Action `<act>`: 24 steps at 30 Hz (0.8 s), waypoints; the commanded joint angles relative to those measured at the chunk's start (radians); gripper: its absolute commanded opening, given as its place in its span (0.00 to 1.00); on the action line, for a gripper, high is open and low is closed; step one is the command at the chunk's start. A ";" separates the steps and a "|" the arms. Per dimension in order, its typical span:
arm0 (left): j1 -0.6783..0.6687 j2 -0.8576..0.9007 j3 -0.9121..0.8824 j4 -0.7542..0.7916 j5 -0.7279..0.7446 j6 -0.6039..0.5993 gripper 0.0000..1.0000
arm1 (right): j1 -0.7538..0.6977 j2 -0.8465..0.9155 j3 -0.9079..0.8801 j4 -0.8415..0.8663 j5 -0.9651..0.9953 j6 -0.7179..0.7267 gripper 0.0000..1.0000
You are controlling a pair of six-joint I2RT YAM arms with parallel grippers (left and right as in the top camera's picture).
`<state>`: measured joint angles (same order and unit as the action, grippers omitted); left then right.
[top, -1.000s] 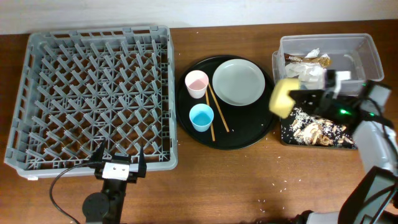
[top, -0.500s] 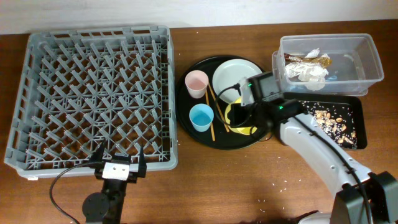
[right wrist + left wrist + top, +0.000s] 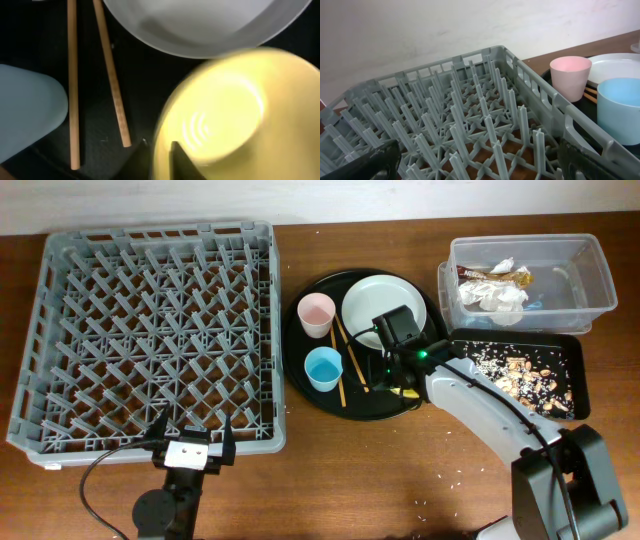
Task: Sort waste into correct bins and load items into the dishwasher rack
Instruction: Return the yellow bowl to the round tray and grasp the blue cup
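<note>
My right gripper (image 3: 393, 376) (image 3: 160, 152) is opening to let go of the rim of the small yellow bowl (image 3: 225, 115) as it sets it down on the round black tray, just in front of the pale plate (image 3: 384, 304) (image 3: 200, 20). Only a sliver of the bowl (image 3: 407, 391) shows overhead, under the arm. The chopsticks (image 3: 343, 358) (image 3: 111, 75), pink cup (image 3: 317, 313) (image 3: 570, 75) and light blue cup (image 3: 323, 367) (image 3: 620, 110) (image 3: 25, 115) are on the same tray. The grey rack (image 3: 150, 330) (image 3: 470, 125) is at the left. My left gripper (image 3: 192, 442) (image 3: 480, 167) is open and empty at the rack's front edge.
The round black tray (image 3: 300, 385) lies between the rack and the bins. The clear tub (image 3: 590, 260) at the back right holds white napkins (image 3: 492, 297) and a wrapper (image 3: 495, 275). The shallow black tray (image 3: 575, 370) in front of it holds food scraps (image 3: 520, 375).
My right arm has swung left from over the black scrap tray to the round tray, carrying the yellow bowl, and has lowered it beside the plate. The left arm has not moved.
</note>
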<state>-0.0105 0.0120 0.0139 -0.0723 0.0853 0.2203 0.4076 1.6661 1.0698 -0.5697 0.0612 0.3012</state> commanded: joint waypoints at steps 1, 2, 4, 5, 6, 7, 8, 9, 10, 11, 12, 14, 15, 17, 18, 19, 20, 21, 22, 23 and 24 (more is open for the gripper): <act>0.005 -0.005 -0.005 -0.004 -0.004 -0.010 1.00 | 0.006 0.003 0.019 -0.009 0.028 -0.005 0.41; 0.004 -0.005 -0.005 -0.004 -0.004 -0.010 1.00 | 0.006 0.003 0.023 -0.013 0.020 -0.005 0.43; 0.004 -0.005 -0.005 -0.004 -0.004 -0.010 1.00 | 0.004 0.001 0.053 -0.041 -0.014 -0.005 0.44; 0.004 -0.005 -0.005 -0.003 -0.004 -0.010 1.00 | 0.004 0.001 0.075 -0.061 -0.035 -0.005 0.44; 0.004 -0.005 -0.005 -0.003 -0.004 -0.010 1.00 | 0.005 0.001 0.109 -0.096 -0.068 -0.005 0.44; 0.004 -0.005 -0.005 -0.003 -0.004 -0.010 1.00 | 0.005 0.001 0.144 -0.126 -0.095 -0.005 0.44; 0.004 -0.005 -0.005 -0.003 -0.004 -0.010 1.00 | 0.005 0.001 0.182 -0.158 -0.132 -0.005 0.44; 0.004 -0.005 -0.005 -0.004 -0.004 -0.010 1.00 | 0.005 0.001 0.212 -0.181 -0.166 -0.005 0.44; 0.005 -0.005 -0.005 -0.003 -0.004 -0.010 1.00 | 0.005 0.001 0.241 -0.199 -0.203 -0.005 0.44; 0.004 -0.005 -0.005 -0.003 -0.004 -0.010 1.00 | 0.005 0.001 0.273 -0.213 -0.253 -0.005 0.44; 0.004 -0.005 -0.005 -0.004 -0.004 -0.010 1.00 | 0.005 0.001 0.285 -0.216 -0.274 -0.004 0.44; 0.004 -0.005 -0.005 -0.003 -0.004 -0.010 1.00 | 0.005 0.002 0.290 -0.210 -0.291 0.040 0.45; 0.004 -0.005 -0.005 -0.003 -0.004 -0.010 1.00 | 0.005 0.007 0.289 -0.209 -0.292 0.058 0.45; 0.004 -0.005 -0.005 -0.003 -0.004 -0.010 1.00 | 0.006 0.022 0.289 -0.209 -0.298 0.085 0.45; 0.004 -0.005 -0.005 -0.003 -0.004 -0.010 1.00 | 0.012 0.034 0.288 -0.208 -0.298 0.106 0.45; 0.004 -0.005 -0.005 -0.003 -0.004 -0.010 1.00 | 0.019 0.047 0.288 -0.207 -0.299 0.112 0.44; 0.004 -0.005 -0.005 -0.002 -0.004 -0.010 1.00 | 0.026 0.058 0.288 -0.204 -0.297 0.125 0.44; 0.004 -0.005 -0.005 -0.002 -0.003 -0.010 1.00 | 0.035 0.073 0.288 -0.198 -0.298 0.128 0.44; 0.004 -0.005 -0.005 -0.002 -0.004 -0.010 1.00 | 0.045 0.090 0.288 -0.189 -0.297 0.139 0.44; 0.004 -0.005 -0.005 -0.002 -0.004 -0.010 1.00 | 0.052 0.103 0.288 -0.181 -0.296 0.153 0.44; 0.004 -0.005 -0.005 -0.003 -0.004 -0.010 1.00 | 0.059 0.123 0.288 -0.168 -0.294 0.168 0.44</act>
<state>-0.0105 0.0120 0.0139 -0.0723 0.0853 0.2203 0.4355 1.7374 1.3495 -0.7567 -0.2199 0.4114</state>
